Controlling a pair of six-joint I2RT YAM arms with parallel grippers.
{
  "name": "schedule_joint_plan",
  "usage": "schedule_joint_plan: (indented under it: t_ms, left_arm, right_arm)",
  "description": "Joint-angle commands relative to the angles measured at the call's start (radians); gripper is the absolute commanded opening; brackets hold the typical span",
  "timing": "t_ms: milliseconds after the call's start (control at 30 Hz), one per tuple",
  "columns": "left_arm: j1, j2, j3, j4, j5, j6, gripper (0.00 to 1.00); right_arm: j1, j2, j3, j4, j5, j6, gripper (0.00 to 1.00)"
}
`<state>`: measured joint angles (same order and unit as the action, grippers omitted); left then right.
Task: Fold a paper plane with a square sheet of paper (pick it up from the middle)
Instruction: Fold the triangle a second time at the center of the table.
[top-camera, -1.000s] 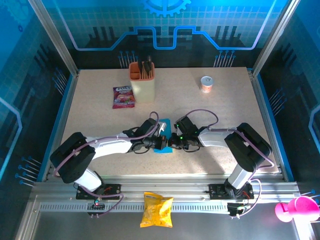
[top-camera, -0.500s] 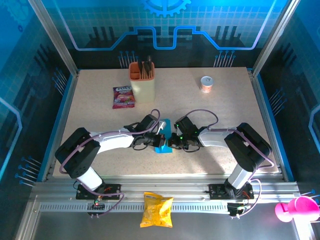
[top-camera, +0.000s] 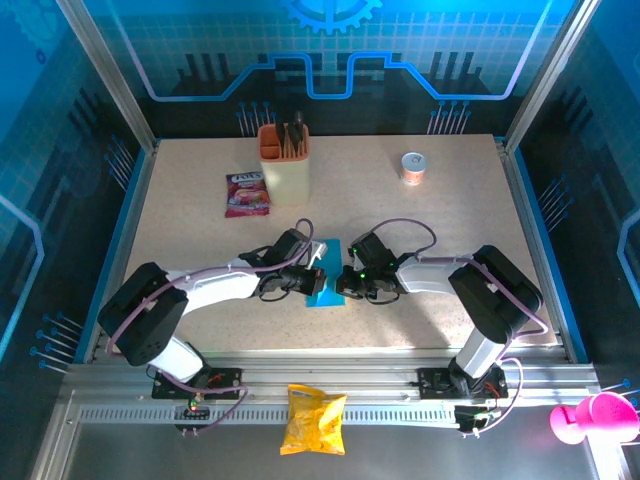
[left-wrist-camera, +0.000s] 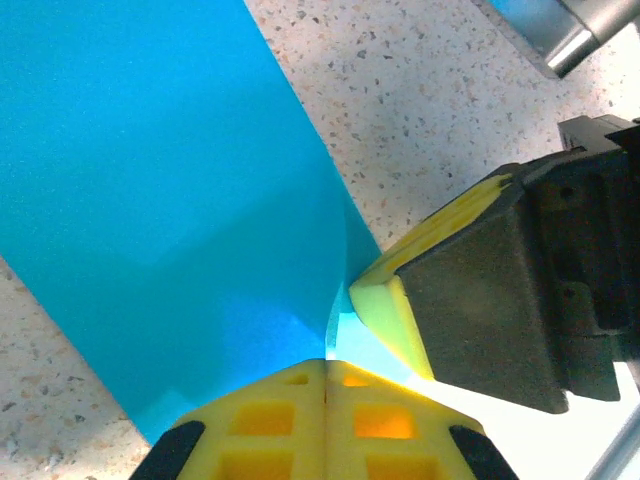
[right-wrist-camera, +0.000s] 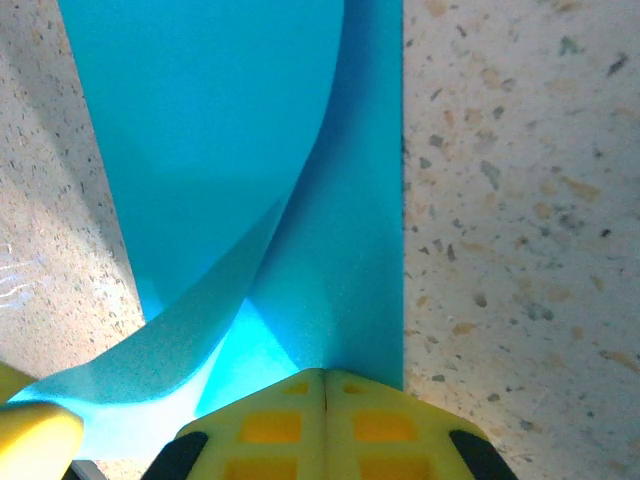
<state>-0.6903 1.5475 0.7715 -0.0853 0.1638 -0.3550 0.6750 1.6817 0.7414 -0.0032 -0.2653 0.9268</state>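
Paper, bright cyan: the square sheet of paper (left-wrist-camera: 150, 180) lies part-folded on the table (top-camera: 450, 210) between both pincers, one flap curling upward. The left gripper (left-wrist-camera: 325, 390), its arm stretched low, has its pads closed on the sheet's edge. The right gripper (right-wrist-camera: 325, 395), facing it and equally low, presses the sheet down just inside the opposite edge.

arms: both stretched low toward centre | left gripper (top-camera: 314, 283): jaws pressed together | right gripper (top-camera: 345, 284): jaws pressed together
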Motion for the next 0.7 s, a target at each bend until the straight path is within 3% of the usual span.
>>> schedule_joint_plan:
  t_ms: [0,400,667]
  left_arm:
    - [0.009,0.033,0.019,-0.028,-0.002,0.042,0.00]
    - [0.011,0.045,-0.012,0.009,0.023,0.028,0.00]
    - [0.011,0.043,-0.012,0.010,0.028,0.027,0.00]
  right_arm:
    - [0.012,0.022,0.000,-0.047,0.025,-0.006,0.00]
    - [-0.077,-0.128,0.147,-0.247,0.013,-0.143,0.00]
    - [-0.103,0.091,0.388,-0.275,-0.123,-0.233,0.00]
